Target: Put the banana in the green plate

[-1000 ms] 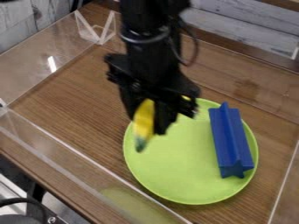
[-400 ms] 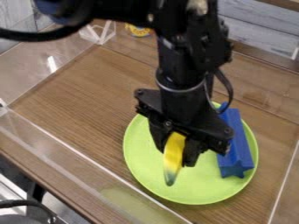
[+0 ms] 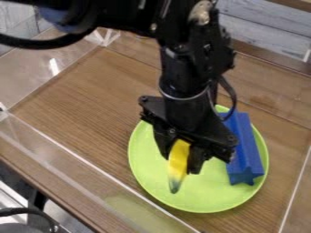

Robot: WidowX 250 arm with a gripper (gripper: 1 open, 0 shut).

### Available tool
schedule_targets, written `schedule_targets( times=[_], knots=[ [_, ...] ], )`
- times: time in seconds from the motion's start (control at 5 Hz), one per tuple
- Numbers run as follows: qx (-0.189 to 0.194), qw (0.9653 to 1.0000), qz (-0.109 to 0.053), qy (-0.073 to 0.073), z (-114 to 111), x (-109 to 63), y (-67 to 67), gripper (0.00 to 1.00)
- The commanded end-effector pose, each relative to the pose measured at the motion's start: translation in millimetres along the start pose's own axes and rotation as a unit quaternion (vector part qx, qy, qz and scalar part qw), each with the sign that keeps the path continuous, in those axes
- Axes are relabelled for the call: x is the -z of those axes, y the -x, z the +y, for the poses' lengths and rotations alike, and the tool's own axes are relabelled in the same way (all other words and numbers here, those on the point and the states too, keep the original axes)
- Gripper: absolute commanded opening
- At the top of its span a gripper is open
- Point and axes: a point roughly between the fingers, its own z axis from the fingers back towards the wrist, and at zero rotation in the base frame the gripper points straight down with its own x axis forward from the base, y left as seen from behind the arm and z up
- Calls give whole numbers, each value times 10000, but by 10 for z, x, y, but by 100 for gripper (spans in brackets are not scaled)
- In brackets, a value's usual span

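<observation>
The banana (image 3: 179, 165) is yellow with dark tips and hangs nearly upright between the black fingers of my gripper (image 3: 185, 151), which is shut on it. Its lower tip is just above or touching the front-left part of the green plate (image 3: 152, 155); I cannot tell which. The plate is round, lime green and lies on the wooden table. My arm comes down from the top of the view and hides the plate's far part.
A long blue block (image 3: 246, 148) lies on the right side of the plate, close to my gripper. Clear plastic walls (image 3: 49, 150) fence the wooden table at the left and front.
My gripper has carried the banana rightward and lower, from the plate's left rim to its front-left part. In the last half second it barely moved.
</observation>
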Motion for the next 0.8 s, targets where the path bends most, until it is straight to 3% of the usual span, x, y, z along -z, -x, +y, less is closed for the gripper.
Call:
schedule_targets(
  times=[0.0,0.6],
  knots=[
    [-74,9999,-99,38,31,-18,-56,0],
    [-147,9999,1,35,76,47,-76,0]
  ],
)
